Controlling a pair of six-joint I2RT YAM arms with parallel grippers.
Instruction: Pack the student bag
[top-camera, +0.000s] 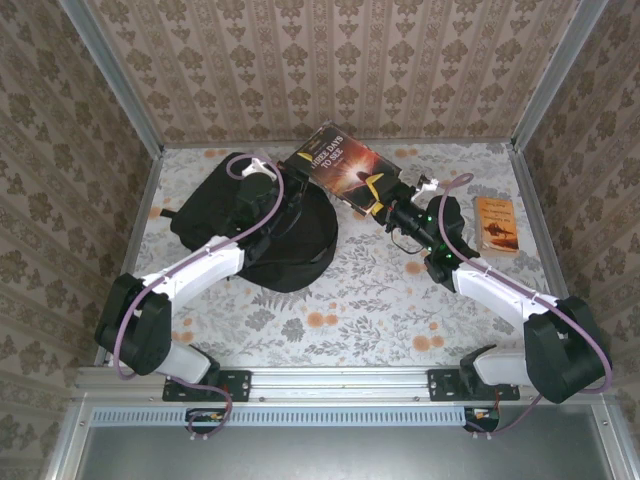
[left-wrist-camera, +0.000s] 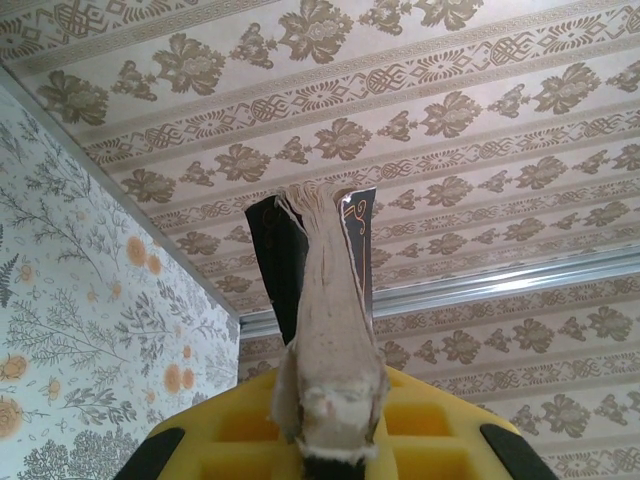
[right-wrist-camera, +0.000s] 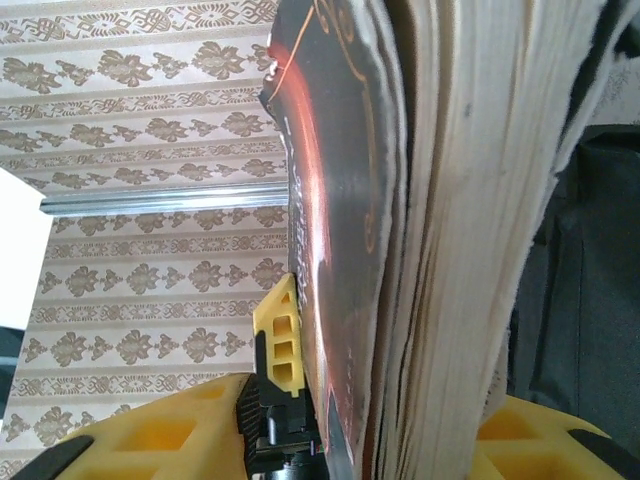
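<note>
Two grippers meet at one big dark book (top-camera: 345, 168) near the back of the table (top-camera: 380, 290). The left gripper (left-wrist-camera: 330, 440) is pinched tight on the book's pale page edge. The right gripper (top-camera: 388, 207) has a finger on each side of the book, but I cannot tell if it squeezes. The black student bag (top-camera: 300, 250) lies flat below the left gripper, near the right one

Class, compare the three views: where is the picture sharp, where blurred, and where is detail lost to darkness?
Top external: evenly lit and sharp, but the black student bag is a near-featureless dark mass. Left wrist: the page edge of the book blurs near the lens, while the wallpaper behind is crisp. Right wrist: the book looms close, its pages soft.
</note>
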